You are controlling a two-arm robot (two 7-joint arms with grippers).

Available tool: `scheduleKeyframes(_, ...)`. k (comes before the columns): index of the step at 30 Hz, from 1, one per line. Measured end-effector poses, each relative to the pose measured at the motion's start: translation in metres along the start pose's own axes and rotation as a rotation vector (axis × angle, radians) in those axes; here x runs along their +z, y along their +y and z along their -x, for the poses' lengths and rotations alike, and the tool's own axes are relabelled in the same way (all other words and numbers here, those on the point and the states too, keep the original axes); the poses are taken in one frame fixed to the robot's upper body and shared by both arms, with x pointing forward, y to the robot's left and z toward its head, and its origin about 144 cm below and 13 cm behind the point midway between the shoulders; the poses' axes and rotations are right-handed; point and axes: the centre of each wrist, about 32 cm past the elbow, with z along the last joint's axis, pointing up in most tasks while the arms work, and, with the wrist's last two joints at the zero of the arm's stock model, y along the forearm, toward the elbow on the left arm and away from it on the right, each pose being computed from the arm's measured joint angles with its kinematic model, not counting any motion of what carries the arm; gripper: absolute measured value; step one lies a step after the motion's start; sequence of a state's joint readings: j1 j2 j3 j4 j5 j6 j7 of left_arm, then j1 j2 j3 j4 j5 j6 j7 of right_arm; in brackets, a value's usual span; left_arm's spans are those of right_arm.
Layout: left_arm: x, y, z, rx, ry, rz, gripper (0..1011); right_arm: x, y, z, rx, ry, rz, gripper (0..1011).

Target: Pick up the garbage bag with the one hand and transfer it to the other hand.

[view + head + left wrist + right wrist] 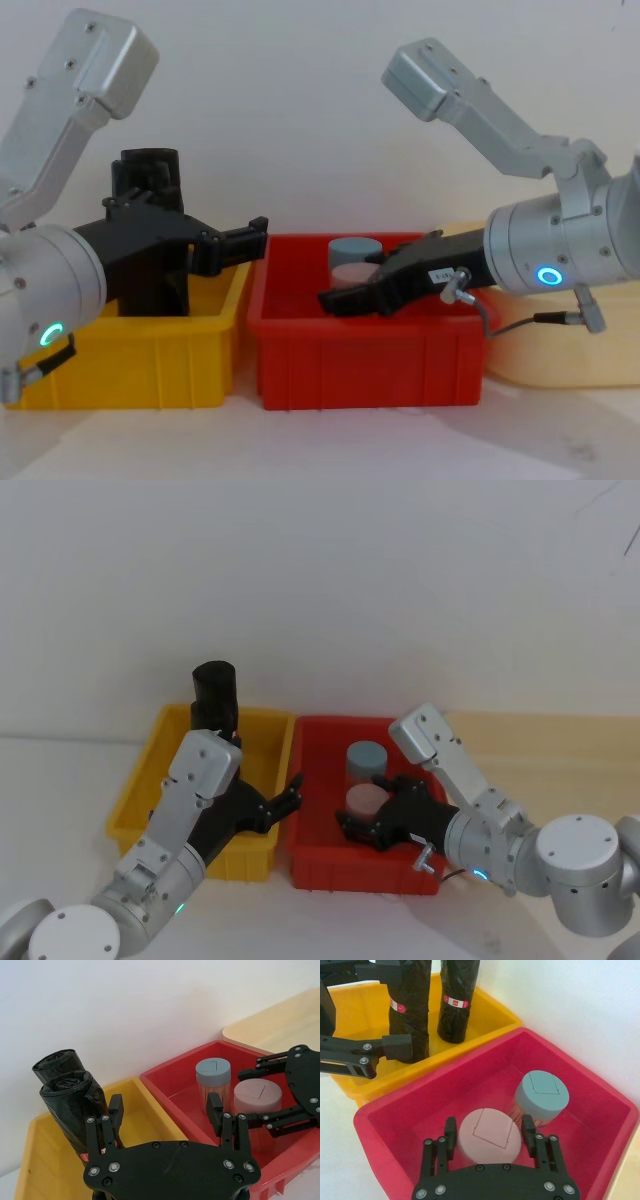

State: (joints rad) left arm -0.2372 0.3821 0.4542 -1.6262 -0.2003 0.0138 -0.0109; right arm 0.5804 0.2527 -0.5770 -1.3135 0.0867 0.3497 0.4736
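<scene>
A plain white wall point(320, 580) stands behind a white table point(330, 925) and a pale plastic bin point(570, 750).

Crinkly glossy plastic garbage bag rolls point(70, 1105), smooth shiny plastic yellow bin point(487, 1010), red bin point(590, 1100), matt lids point(489, 1135)

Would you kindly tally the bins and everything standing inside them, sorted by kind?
Black garbage bag rolls: 2
Lidded canisters: 2
Bins: 3
Total: 7
</scene>
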Motion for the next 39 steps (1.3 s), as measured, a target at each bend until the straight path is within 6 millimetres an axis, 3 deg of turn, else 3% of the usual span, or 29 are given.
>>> scheduleKeyframes(5, 0.0, 0.0, 0.0, 0.0, 0.0, 0.0, 1001, 0.0, 0.0, 0.0, 0.0, 0.0, -0.001, 694)
scheduleKeyframes(23, 0.0, 0.0, 0.0, 0.0, 0.0, 0.0, 1001, 0.007, -0.007, -0.005, -0.019, -0.007, -0.037, 694)
scheduleKeyframes(39, 0.0, 0.0, 0.0, 0.0, 0.0, 0.0, 1001, 0.045, -0.067, -0.036, -0.154, -0.036, -0.191, 694)
